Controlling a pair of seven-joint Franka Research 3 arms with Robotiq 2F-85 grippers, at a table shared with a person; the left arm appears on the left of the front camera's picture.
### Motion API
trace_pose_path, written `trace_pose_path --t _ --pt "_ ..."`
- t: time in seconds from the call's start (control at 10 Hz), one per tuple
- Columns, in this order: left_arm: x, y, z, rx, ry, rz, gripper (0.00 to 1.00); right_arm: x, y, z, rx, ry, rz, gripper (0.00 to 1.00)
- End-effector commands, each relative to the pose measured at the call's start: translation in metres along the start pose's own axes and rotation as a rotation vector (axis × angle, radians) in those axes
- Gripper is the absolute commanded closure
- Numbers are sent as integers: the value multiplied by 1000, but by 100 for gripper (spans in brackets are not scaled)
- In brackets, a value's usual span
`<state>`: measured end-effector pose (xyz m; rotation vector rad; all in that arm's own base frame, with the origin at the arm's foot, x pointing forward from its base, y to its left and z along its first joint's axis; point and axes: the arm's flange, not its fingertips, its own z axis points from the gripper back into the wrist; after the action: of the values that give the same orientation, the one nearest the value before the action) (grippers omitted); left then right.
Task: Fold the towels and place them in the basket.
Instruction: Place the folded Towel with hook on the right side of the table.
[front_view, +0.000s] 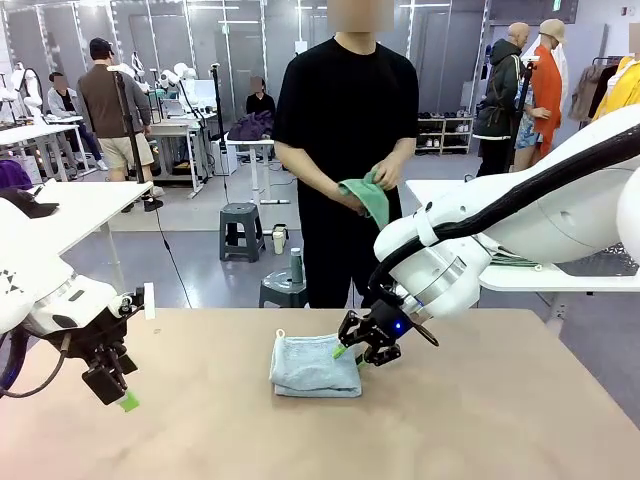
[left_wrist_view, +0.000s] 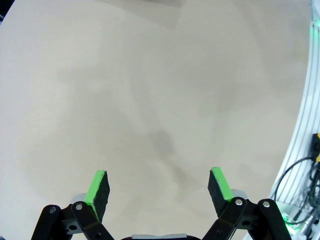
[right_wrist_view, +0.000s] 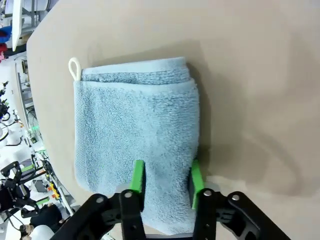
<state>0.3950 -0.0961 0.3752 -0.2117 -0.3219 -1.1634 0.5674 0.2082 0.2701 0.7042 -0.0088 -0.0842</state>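
Note:
A folded pale grey-blue towel (front_view: 315, 365) lies mid-table, its white loop tag at the far left corner. My right gripper (front_view: 360, 352) sits at the towel's right edge, and in the right wrist view its green pads (right_wrist_view: 138, 175) are pressed against the towel (right_wrist_view: 135, 135), pinching a strip of its near end. The right gripper (right_wrist_view: 166, 180) is shut on that cloth. A person across the table holds the mint green towel (front_view: 367, 195) in both hands. My left gripper (front_view: 115, 385) hovers open over the table's left side, and the left wrist view shows nothing between the left gripper (left_wrist_view: 160, 187) fingers. The basket is out of view.
The tan table (front_view: 500, 420) has bare surface on both sides of the towel. The person stands at the far edge, close behind the towel. A white metal frame (left_wrist_view: 305, 135) runs along the right edge of the left wrist view.

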Motion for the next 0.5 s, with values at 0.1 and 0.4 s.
trace_pose_path --t 0.1,0.4 --pt "0 1 0 10 12 0 0 4 8 -6 -36 -12 -19 100" --pt "0 1 0 10 12 0 0 1 12 -8 -52 -9 -14 100"
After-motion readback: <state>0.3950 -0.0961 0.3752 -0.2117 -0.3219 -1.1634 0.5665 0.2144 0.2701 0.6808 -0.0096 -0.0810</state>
